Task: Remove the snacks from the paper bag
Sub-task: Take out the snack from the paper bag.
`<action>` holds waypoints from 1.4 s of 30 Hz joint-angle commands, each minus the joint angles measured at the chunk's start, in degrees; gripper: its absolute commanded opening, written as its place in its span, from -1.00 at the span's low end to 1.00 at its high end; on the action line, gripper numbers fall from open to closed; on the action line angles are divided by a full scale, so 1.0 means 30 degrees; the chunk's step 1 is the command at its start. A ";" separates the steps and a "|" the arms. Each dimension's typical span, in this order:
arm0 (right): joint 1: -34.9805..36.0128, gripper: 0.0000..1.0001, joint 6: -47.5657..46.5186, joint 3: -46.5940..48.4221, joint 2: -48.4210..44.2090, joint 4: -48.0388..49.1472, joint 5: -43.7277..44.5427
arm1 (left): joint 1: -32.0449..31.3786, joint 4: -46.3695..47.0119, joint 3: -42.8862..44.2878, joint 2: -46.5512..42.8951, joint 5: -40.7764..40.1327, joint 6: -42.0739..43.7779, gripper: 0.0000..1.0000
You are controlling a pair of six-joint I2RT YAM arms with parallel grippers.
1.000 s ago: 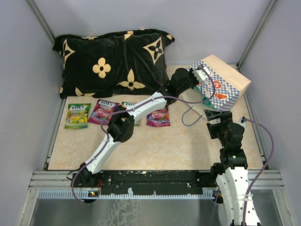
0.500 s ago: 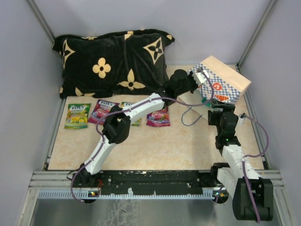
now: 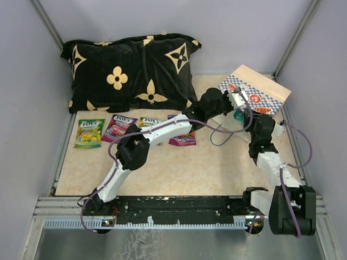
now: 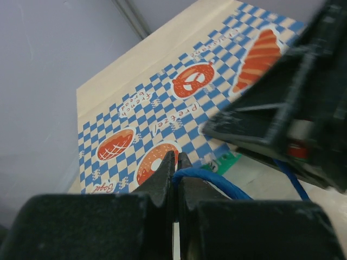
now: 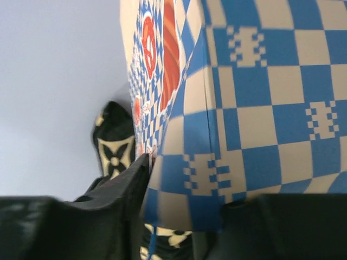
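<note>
The blue-and-white checkered paper bag (image 3: 259, 91) lies tilted at the back right, its printed side (image 4: 162, 116) up. My left gripper (image 3: 233, 101) is at the bag's mouth, shut on the blue cord handle (image 4: 217, 182). My right gripper (image 3: 251, 115) sits at the bag's near edge, and a folded checkered corner (image 5: 217, 162) is between its fingers. A green snack (image 4: 225, 161) peeks out from under the bag's mouth. On the table lie more snacks: a green one (image 3: 89, 133), a magenta one (image 3: 119, 128) and a purple one (image 3: 184, 138). Another green one (image 3: 146, 122) is half hidden by my left arm.
A black cushion with tan flowers (image 3: 130, 70) fills the back left. Grey walls close in the table on three sides, the right wall right behind the bag. The bag's second cord (image 3: 219, 136) loops loose on the table between the arms.
My right arm has reached forward to the bag and its jaws are closing on the bag's edge. The bag has tipped lower and flatter, and my left gripper has moved level with the handle.
</note>
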 commanded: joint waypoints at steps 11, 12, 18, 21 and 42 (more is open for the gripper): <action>-0.3485 -0.66 -0.8237 0.6958 0.6522 -0.0394 -1.0540 | -0.1832 0.0584 -0.0569 -0.1254 -0.2020 -0.0461 -1.00; -0.3565 -0.66 -0.8648 0.7497 0.7078 -0.0665 -1.1195 | -0.1884 0.0476 -0.0281 -0.1017 -0.2036 -0.0466 -1.00; -0.3581 -0.54 -1.0627 1.0824 0.9469 -0.2418 -1.2522 | -0.1920 -0.1813 0.3569 0.0989 -0.2255 -0.0473 -1.00; -0.3603 -0.33 -1.1584 1.1885 0.9302 -0.3669 -1.1803 | -0.1825 -0.1912 0.4189 0.1476 -0.2740 0.0155 -1.00; -0.4519 0.48 -0.8352 -0.0724 -0.5258 -0.3905 -0.7131 | 0.0604 -0.2993 0.4976 0.2244 -0.2044 -0.1383 -1.00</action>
